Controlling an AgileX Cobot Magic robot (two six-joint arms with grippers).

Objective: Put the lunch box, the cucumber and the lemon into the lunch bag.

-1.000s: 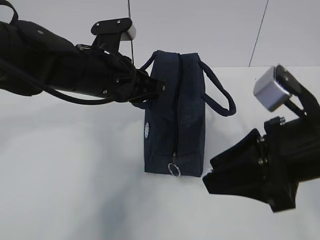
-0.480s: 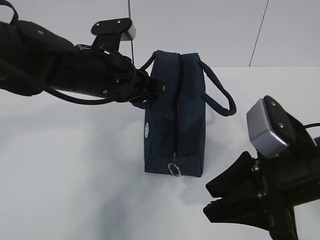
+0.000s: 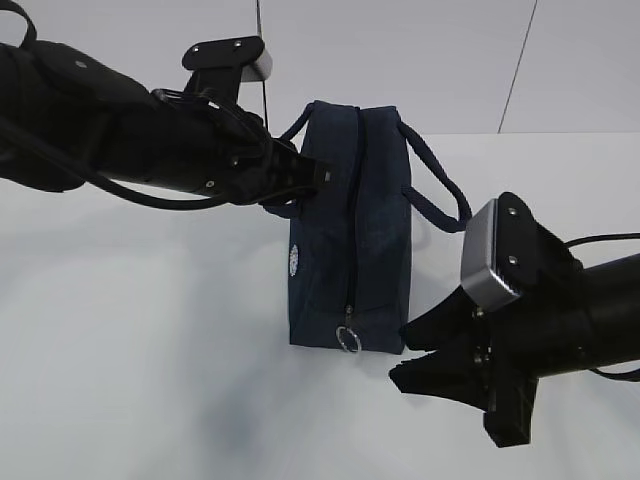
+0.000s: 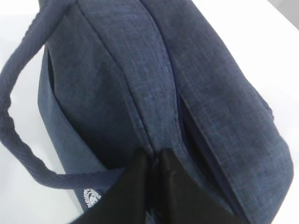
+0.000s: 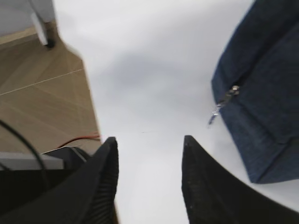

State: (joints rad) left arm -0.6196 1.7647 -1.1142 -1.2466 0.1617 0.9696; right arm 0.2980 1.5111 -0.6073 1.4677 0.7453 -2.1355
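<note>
The navy lunch bag stands on the white table, its zipper running down the side that faces me to a silver ring pull. My left gripper is shut on a fold of the bag's fabric near the far top; in the left wrist view the left gripper pinches that ridge of the lunch bag. My right gripper hangs open just right of the ring pull, holding nothing. In the right wrist view the right gripper is over bare table, with the lunch bag to its right. The lunch box, cucumber and lemon are out of view.
The bag's loop handles stick out to both sides. A white round logo marks its left face. In the right wrist view the table's edge drops to a wooden floor with cables on the left.
The right arm has swung down and to the left, bringing its open jaws close to the bag's ring-pull end. The left gripper and the bag have not moved.
</note>
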